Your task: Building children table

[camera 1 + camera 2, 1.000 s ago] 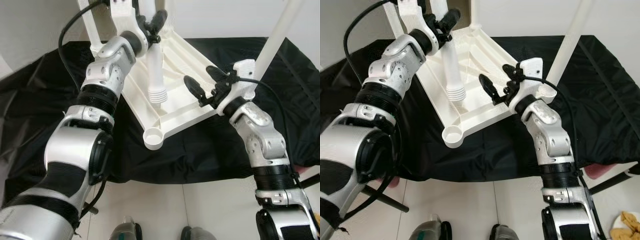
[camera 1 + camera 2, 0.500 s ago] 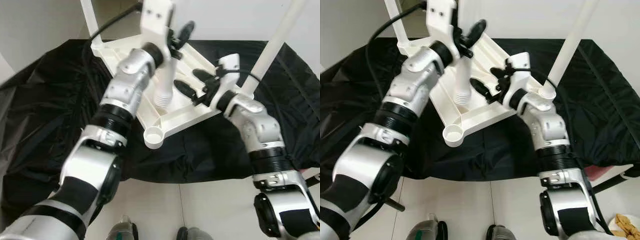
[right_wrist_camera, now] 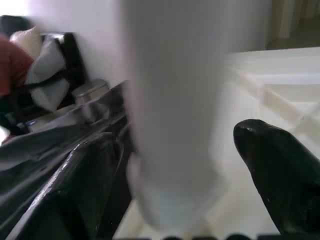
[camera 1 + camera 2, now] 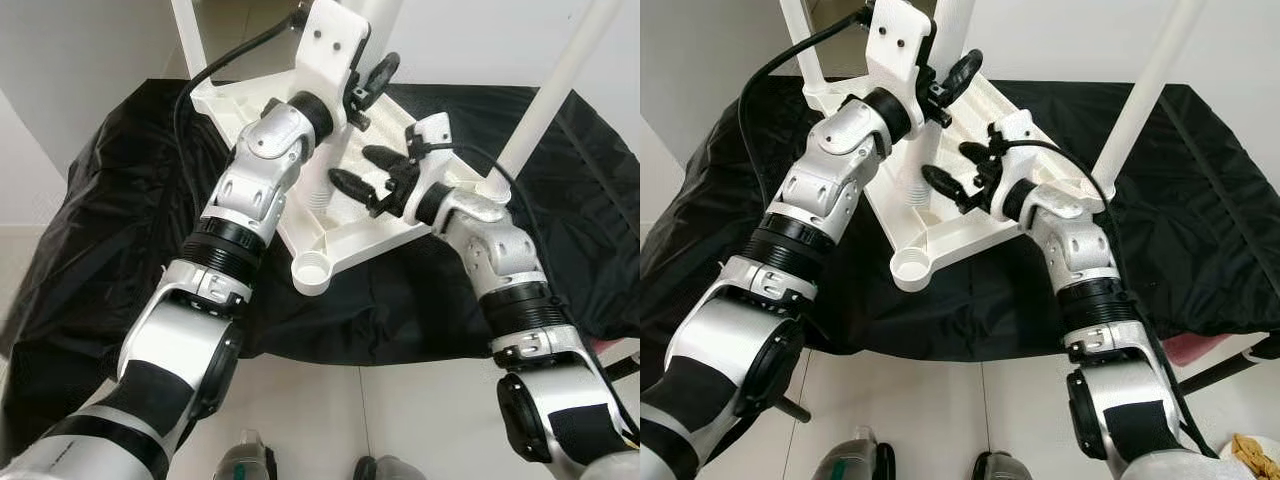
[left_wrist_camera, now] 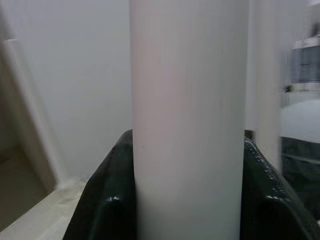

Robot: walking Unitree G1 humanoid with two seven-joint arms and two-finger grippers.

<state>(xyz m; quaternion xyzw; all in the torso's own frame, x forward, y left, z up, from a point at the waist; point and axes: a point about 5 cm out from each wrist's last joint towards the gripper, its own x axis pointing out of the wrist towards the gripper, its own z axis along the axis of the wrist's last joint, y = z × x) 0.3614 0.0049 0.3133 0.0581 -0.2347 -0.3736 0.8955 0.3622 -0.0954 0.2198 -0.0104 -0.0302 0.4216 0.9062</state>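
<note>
My left gripper point(image 5: 187, 200) clamps the white table leg point(image 5: 189, 115) upright, threaded end down over the upturned tabletop point(image 4: 345, 235), to seat it. My right gripper point(image 4: 372, 172) spreads wide around its lower end, ready to steady it.

Both arms reach forward, left gripper point(image 5: 186, 200) fingers clamped; right gripper point(image 4: 362, 168) fingers spread apart
</note>
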